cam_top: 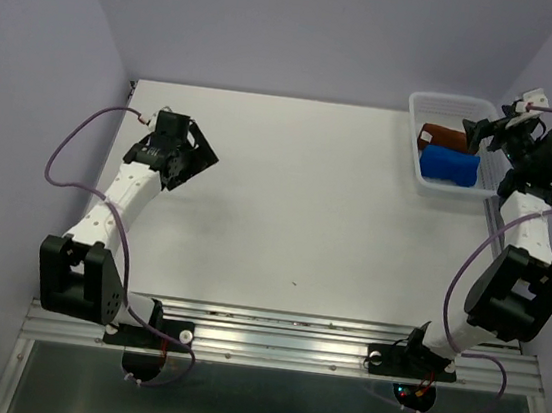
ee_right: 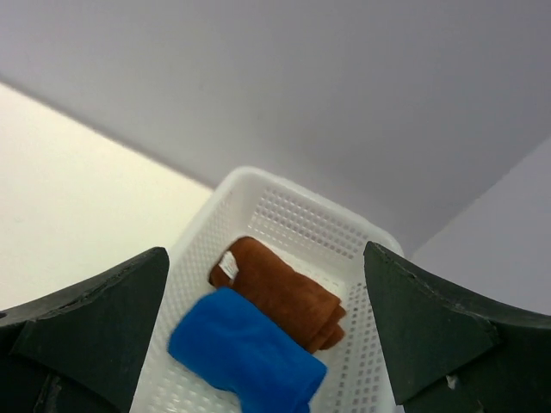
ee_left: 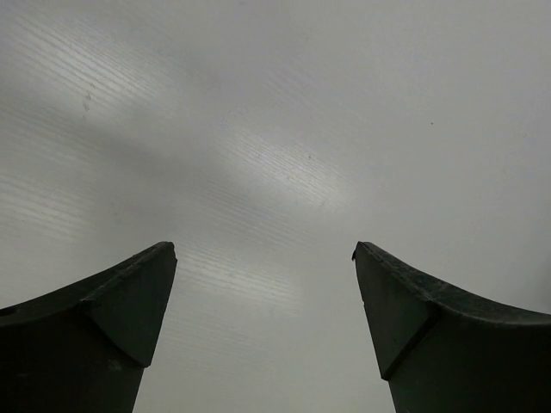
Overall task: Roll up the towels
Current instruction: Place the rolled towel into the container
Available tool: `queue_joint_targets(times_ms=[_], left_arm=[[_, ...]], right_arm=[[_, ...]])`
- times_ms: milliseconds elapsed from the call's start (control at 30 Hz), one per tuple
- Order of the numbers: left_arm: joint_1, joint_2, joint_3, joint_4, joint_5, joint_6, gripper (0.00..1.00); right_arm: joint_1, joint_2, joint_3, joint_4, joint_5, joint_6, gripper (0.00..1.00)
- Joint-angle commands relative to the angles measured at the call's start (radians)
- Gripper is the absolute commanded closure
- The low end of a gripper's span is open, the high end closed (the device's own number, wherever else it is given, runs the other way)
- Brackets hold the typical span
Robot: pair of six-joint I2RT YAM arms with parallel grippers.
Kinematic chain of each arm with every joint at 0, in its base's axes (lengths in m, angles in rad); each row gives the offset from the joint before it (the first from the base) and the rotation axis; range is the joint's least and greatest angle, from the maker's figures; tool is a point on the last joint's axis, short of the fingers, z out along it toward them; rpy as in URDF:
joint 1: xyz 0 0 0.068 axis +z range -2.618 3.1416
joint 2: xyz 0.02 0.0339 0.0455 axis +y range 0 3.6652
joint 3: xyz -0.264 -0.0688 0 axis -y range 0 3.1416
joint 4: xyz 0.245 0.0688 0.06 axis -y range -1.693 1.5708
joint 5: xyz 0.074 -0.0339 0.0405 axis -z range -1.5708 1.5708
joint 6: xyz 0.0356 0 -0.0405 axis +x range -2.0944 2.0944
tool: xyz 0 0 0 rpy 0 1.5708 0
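Observation:
Both towels lie rolled side by side in the white mesh basket [cam_top: 421, 109] [ee_right: 284, 215] at the table's far right corner. The rust-brown towel [cam_top: 448, 138] [ee_right: 280, 291] is the farther one and the blue towel [cam_top: 448, 165] [ee_right: 245, 353] the nearer. My right gripper [cam_top: 483, 133] [ee_right: 266, 260] hangs open just above the basket's right side, both towels showing between its fingers, nothing held. My left gripper [cam_top: 201, 162] [ee_left: 263, 248] is open over bare table at the left, far from the towels.
The basket sits against the back wall and close to the right wall. White table [cam_top: 296, 209] spreads between the two arms. Purple cables loop beside each arm.

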Motion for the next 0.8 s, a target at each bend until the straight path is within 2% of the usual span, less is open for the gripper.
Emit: queue_joint_targets(times_ms=[0,33,133,167,200,267,300,433,567,767], left_arm=[[0.003,-0.127,-0.004,0.009,-0.024,0.028,0.04],[0.003,-0.174,-0.012,0.012,-0.030,0.032,0.03],[0.003,-0.269,-0.031,-0.003,-0.052,0.049,0.01],[0.003,-0.291,-0.035,-0.011,-0.059,0.054,0.01],[0.003,-0.314,-0.037,-0.016,-0.077,0.058,0.01],[0.003,-0.380,-0.047,-0.022,-0.091,0.075,0.01],[0.003,-0.401,-0.061,-0.025,-0.103,0.077,0.01],[0.003,-0.504,-0.089,-0.033,-0.093,0.095,0.01],[0.003,-0.553,-0.109,-0.056,-0.097,0.107,0.01],[0.003,-0.610,-0.161,-0.057,-0.080,0.112,0.01]], right_arm=[[0.004,-0.050,0.073,0.023,0.102,0.417,0.00],[0.004,-0.047,0.092,-0.058,0.181,0.551,0.00],[0.004,-0.073,0.110,-0.170,0.254,0.730,0.00],[0.014,-0.096,0.078,-0.154,0.239,0.821,0.00],[0.014,-0.127,-0.021,-0.125,0.233,0.878,0.00],[0.014,-0.237,-0.124,-0.080,0.281,0.997,0.00],[0.014,-0.273,-0.159,-0.115,0.298,1.008,0.00],[0.023,-0.375,-0.212,-0.596,0.416,0.904,0.00],[0.023,-0.536,-0.359,-0.680,0.604,0.913,0.00],[0.023,-0.635,-0.437,-0.711,0.641,0.835,0.00]])
